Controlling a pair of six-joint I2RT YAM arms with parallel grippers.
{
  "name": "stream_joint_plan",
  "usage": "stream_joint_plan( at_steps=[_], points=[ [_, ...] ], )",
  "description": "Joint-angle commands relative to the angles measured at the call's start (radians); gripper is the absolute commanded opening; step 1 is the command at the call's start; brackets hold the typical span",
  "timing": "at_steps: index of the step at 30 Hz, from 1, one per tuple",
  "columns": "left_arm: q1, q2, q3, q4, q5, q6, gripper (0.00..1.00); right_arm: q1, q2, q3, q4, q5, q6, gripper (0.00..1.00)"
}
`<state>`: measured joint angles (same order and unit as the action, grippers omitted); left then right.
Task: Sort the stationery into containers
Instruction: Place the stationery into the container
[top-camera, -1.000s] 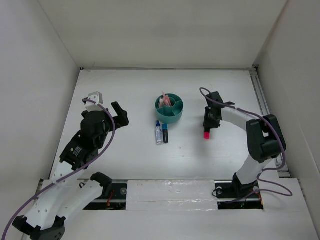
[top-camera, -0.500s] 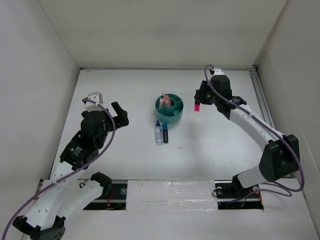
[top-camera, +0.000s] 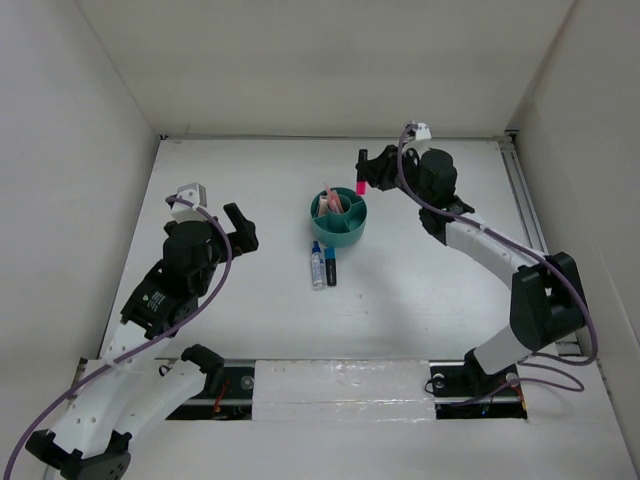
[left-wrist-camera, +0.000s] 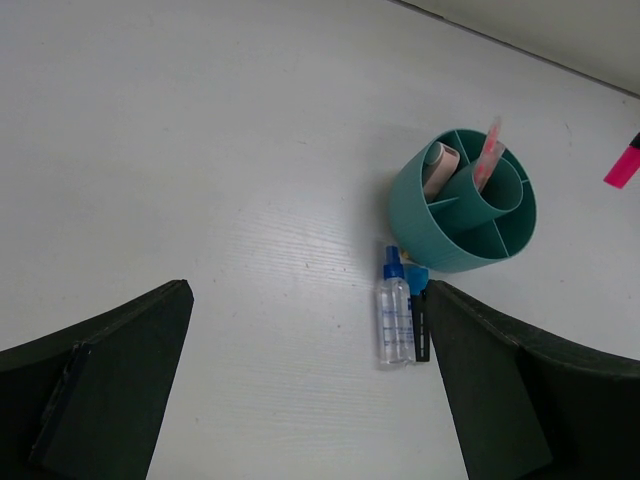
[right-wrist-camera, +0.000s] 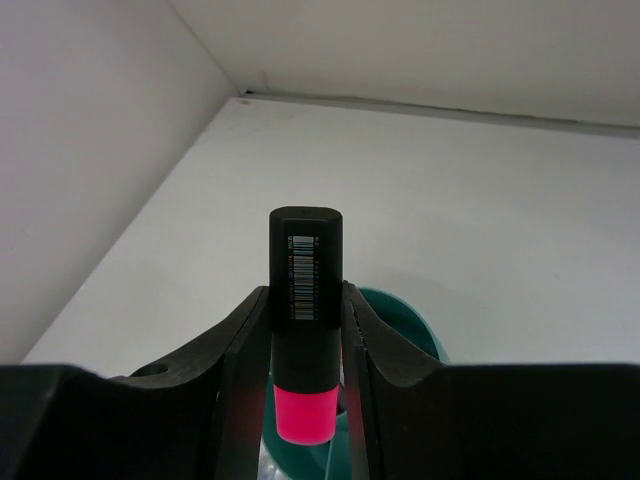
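Clenched on pink highlighter (right-wrist-camera: 305, 290), right hand (right-wrist-camera: 300, 340) hovers by organizer (right-wrist-camera: 400, 315) rim; left hand (top-camera: 243, 228) released

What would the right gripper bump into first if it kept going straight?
Probably the teal organizer, right ahead of the right gripper and the pink highlighter it grips. Depth is unclear, so it could pass just above.

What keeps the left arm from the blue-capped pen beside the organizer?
Probably yes, nothing does: the left gripper is open, only bare table and the clear bottle lie between it and the blue-capped pen, and the right gripper holds the pink highlighter beyond the organizer.
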<state>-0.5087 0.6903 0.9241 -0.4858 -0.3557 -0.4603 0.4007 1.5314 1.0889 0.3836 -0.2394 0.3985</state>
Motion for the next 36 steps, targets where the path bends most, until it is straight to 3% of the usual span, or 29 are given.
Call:
stream_joint_plan(
  at_steps=[1,21,36],
  points=[
    [-0.001,0.002,-0.005,0.038,-0.006,0.003,1.00,0.003,0.036,-0.039,0.253,-0.103,0.013,0.00],
    [-0.001,0.002,-0.014,0.047,0.032,0.022,1.00,0.012,0.136,-0.241,0.601,-0.150,0.036,0.00],
    [-0.001,0.002,-0.014,0.056,0.052,0.031,1.00,0.001,0.211,-0.310,0.732,-0.182,0.072,0.00]
  ],
)
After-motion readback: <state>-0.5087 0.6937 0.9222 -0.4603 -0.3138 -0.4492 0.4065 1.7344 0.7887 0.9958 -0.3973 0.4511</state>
